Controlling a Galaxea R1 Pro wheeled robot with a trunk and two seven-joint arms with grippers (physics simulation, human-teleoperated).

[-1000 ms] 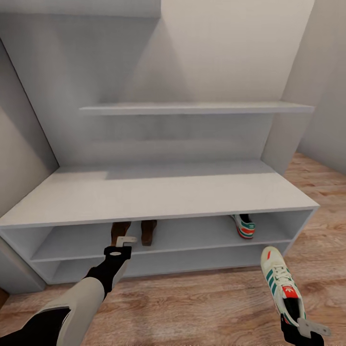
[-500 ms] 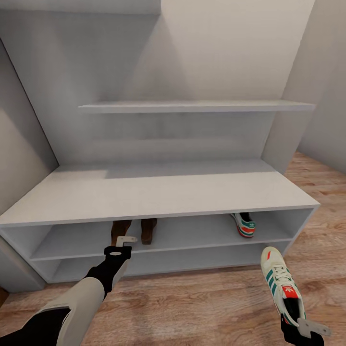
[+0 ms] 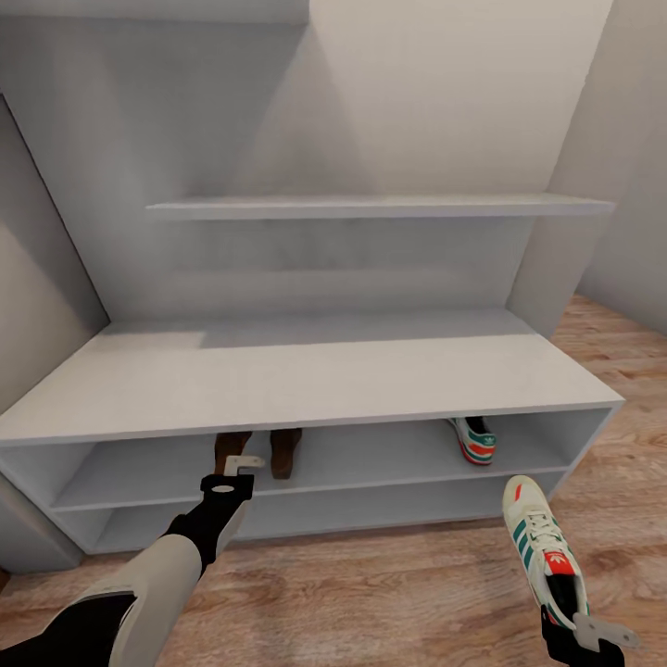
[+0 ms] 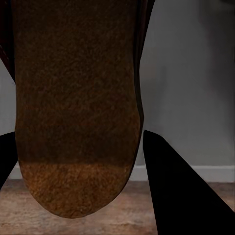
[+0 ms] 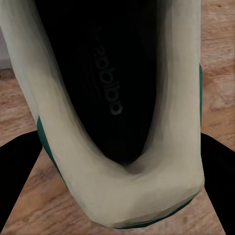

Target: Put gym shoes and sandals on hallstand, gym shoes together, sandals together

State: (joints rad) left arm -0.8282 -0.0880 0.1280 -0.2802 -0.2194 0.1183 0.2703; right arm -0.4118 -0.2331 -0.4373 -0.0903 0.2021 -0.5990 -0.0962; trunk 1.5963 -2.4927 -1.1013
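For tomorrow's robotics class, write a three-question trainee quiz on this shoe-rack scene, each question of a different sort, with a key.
1. True or false: a gym shoe already sits on the rack's upper shelf.
2. What does the right gripper hold? A) sandal B) gym shoe C) nothing
3. Fill in: the left gripper grips a ___ at the upper shelf.

Key: 1 true. 2 B, the second gym shoe, over the floor. 3 sandal, beside the other sandal.
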